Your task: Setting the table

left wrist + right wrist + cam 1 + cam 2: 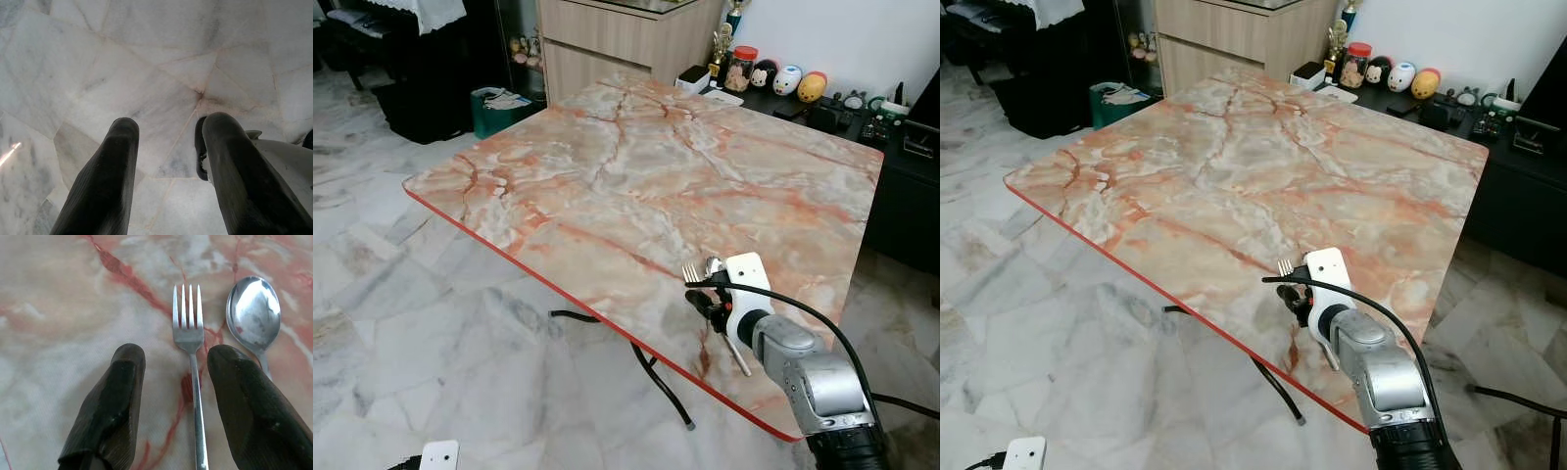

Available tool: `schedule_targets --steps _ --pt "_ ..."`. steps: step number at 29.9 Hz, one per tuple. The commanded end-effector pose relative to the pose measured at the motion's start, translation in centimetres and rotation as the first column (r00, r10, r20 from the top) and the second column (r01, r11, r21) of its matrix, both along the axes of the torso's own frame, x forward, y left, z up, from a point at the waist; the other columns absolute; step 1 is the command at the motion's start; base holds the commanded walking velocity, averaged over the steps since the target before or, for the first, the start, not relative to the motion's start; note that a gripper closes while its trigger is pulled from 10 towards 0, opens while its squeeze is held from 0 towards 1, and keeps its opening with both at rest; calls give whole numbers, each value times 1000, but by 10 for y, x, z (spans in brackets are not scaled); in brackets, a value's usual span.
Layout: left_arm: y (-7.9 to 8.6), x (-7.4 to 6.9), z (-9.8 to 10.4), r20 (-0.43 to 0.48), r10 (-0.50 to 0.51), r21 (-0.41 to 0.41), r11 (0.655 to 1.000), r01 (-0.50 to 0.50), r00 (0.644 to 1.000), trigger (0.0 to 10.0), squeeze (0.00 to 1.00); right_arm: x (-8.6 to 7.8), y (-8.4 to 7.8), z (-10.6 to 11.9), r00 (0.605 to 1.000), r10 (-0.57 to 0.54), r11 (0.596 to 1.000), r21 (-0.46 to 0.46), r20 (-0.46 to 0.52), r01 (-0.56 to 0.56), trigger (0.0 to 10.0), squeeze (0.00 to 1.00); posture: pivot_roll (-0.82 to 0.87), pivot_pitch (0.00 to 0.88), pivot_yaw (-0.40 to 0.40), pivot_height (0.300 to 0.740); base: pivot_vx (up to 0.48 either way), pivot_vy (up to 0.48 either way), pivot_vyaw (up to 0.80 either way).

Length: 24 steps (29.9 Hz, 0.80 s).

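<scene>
While the right gripper (168, 377) hangs low over the near right part of the pink-and-orange marble-patterned tabletop (636, 166), its two black fingers stand apart with nothing clamped between them. A silver metal fork (191, 357) lies flat on the surface in the gap between those fingers, nearer the right-hand one, tines pointing away from the wrist. Just beside the fork, outside the gripper's span, rests a shiny silver spoon (253, 313), its bowl level with the tines and its handle passing under the finger. From the head views the cutlery peeks out just ahead of the white wrist housing, close to the table's red-trimmed edge (538, 279).

The left gripper (168, 161) hangs idle over the pale grey-white marble floor (146, 63), fingers parted and empty.

Beyond the table's far side stand a light wooden cabinet (617, 34) and a dark low counter (901, 176) carrying small round figurines (788, 80).
</scene>
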State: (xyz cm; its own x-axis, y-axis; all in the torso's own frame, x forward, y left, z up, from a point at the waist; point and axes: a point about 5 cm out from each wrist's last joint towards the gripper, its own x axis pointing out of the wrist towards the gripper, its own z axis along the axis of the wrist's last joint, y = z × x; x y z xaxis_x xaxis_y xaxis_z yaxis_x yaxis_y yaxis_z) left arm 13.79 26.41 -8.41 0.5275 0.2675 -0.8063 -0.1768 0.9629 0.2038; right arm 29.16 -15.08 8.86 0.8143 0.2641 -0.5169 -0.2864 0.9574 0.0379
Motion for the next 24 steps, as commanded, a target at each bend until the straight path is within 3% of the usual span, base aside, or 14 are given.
schedule_targets --steps 1,24 --pt "-3 -1 -2 -18 -4 -9 1000 4 1000 10000 0 4 -4 2 1000 -28 1000 -6 11 28 10000 0 -23 0 -51 740 0 0 0" --pt "-3 0 -1 -15 7 -11 1000 -7 1000 10000 0 10 -5 -10 999 -50 999 -21 0 50 10000 0 -18 0 -47 740 0 0 0"
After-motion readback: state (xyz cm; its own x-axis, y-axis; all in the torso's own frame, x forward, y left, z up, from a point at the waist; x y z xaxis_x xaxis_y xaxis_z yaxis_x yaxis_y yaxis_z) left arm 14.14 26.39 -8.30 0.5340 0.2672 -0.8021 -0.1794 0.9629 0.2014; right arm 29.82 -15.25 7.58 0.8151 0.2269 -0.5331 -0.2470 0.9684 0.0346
